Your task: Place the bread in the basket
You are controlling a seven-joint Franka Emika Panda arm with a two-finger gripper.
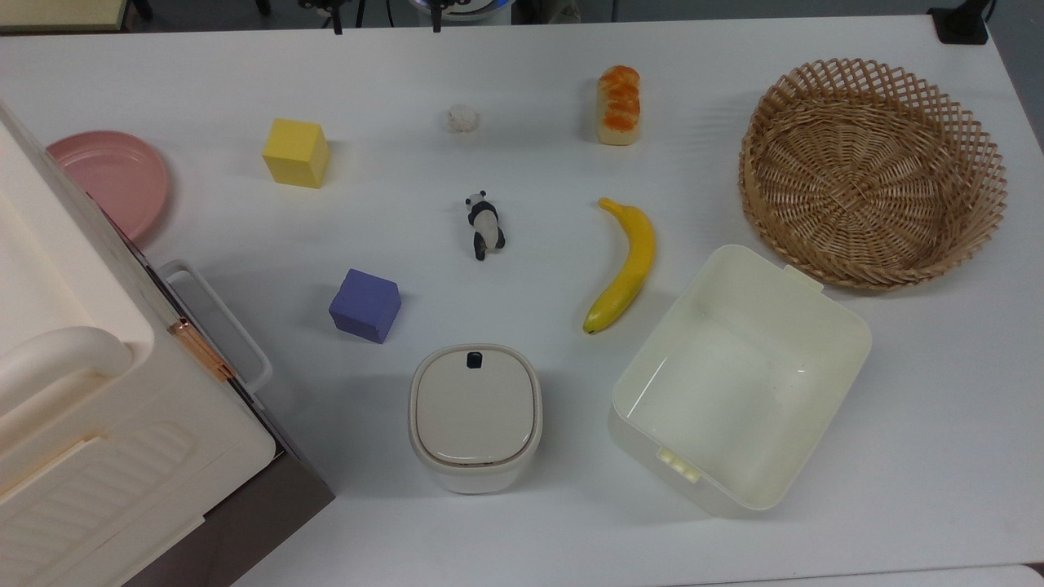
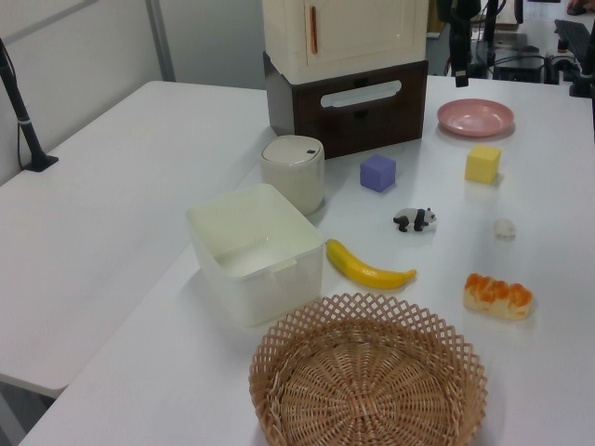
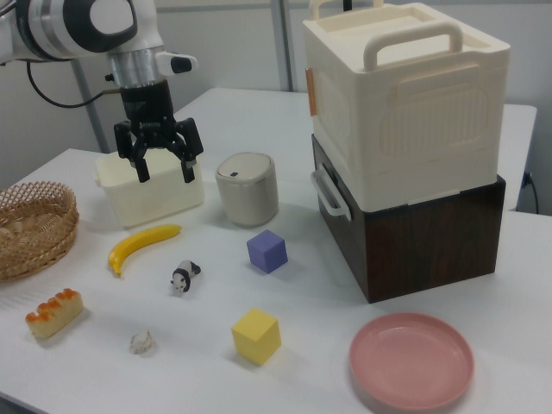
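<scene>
The bread [image 1: 618, 104], a small loaf with an orange-brown top, lies on the white table near its far edge in the top view. It appears again in the left view [image 2: 498, 295] and the right view [image 3: 53, 313]. The round wicker basket [image 1: 816, 81] sits to the top view's right of the bread with nothing in it, and shows in the other views too [image 2: 372, 311] [image 3: 34, 233]. In the right view my gripper [image 3: 164, 172] hangs open and holds nothing. It is above the table in front of the cream tub, well away from the bread.
A yellow banana [image 1: 626, 265] lies between the bread and a cream tub [image 1: 652, 342]. A lidded canister [image 1: 475, 408], panda figure [image 1: 484, 226], purple cube [image 1: 364, 305], yellow cube [image 1: 296, 152], pink plate [image 1: 114, 175] and small white ball [image 1: 462, 118] dot the table. A tall cream-and-brown cabinet [image 1: 81, 424] fills the top view's left.
</scene>
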